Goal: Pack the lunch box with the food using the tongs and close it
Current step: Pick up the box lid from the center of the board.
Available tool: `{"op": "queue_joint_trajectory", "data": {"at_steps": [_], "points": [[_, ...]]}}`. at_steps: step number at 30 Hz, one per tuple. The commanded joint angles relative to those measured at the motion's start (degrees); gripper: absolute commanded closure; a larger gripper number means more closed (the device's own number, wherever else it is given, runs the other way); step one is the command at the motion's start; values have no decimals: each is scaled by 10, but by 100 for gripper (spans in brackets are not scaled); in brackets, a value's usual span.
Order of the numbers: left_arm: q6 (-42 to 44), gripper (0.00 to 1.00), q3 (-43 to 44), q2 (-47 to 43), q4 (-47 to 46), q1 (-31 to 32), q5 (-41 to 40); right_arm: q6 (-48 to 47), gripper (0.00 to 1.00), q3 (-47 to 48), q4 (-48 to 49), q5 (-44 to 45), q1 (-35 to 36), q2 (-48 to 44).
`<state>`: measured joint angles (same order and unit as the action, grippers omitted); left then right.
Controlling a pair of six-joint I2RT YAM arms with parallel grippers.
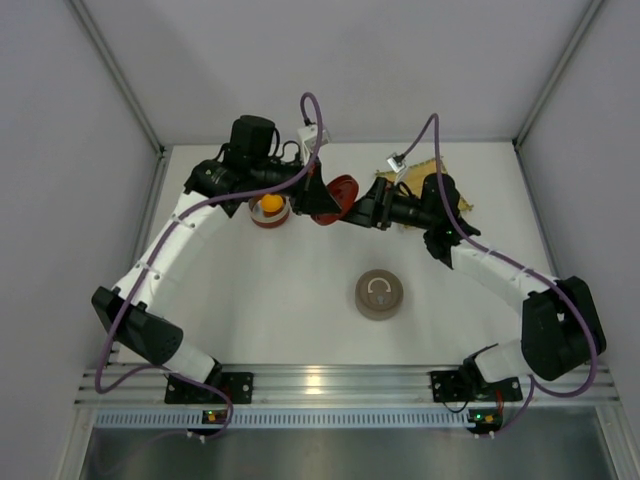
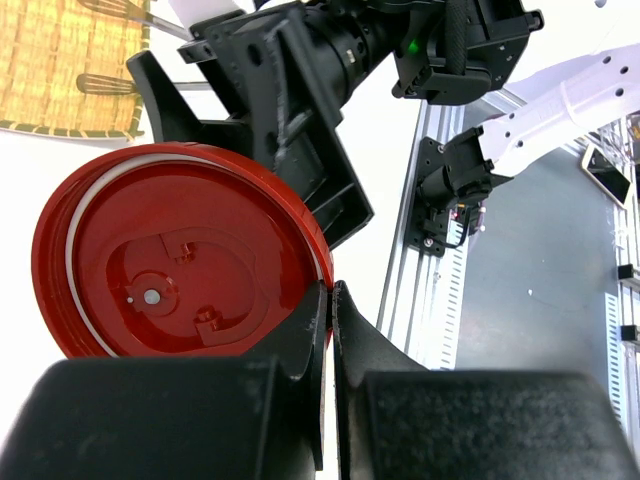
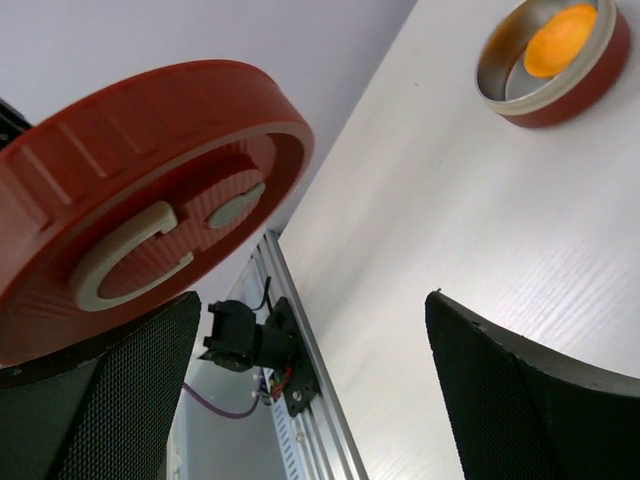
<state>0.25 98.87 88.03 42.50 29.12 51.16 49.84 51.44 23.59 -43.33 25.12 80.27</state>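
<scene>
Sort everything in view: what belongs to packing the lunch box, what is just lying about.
Job: red lid, pinched by the left gripper; red tin holding the orange ball; tongs.
Lying about, seemingly: closed brown tin; bamboo mat.

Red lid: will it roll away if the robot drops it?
Probably, if it lands on edge: the red lid is a round disc, held tilted in the air. It looks stiff: no bending, though the left end effector pinches only its rim.
</scene>
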Motion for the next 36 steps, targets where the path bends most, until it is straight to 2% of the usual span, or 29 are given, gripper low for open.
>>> {"op": "queue_joint_trajectory", "data": {"at_steps": [1, 5, 7, 8, 13, 20, 32, 36], "points": [[17, 100, 8, -9, 1, 4, 11, -49, 8, 15, -65, 18, 5, -20], [21, 100, 7, -8, 5, 5, 3, -73, 9, 23, -95, 20, 3, -21], [20, 100, 6, -9, 6, 4, 0, -60, 9, 15, -80, 3, 2, -23], [18, 100, 4, -10, 3, 4, 0, -46, 9, 9, -62, -7, 0, -24], [-30, 100, -6, -8, -25, -1, 22, 89, 7, -34, 146, -33, -11, -24], [-93, 100, -28, -11, -70, -5, 28, 138, 7, -4, 203, -19, -15, -13], [-133, 100, -54, -19, -110, -6, 7, 137, 10, 26, 161, 18, -15, 6], [-149, 100, -68, -22, -134, -5, 5, 103, 11, 52, 74, 42, -14, 14]]}}
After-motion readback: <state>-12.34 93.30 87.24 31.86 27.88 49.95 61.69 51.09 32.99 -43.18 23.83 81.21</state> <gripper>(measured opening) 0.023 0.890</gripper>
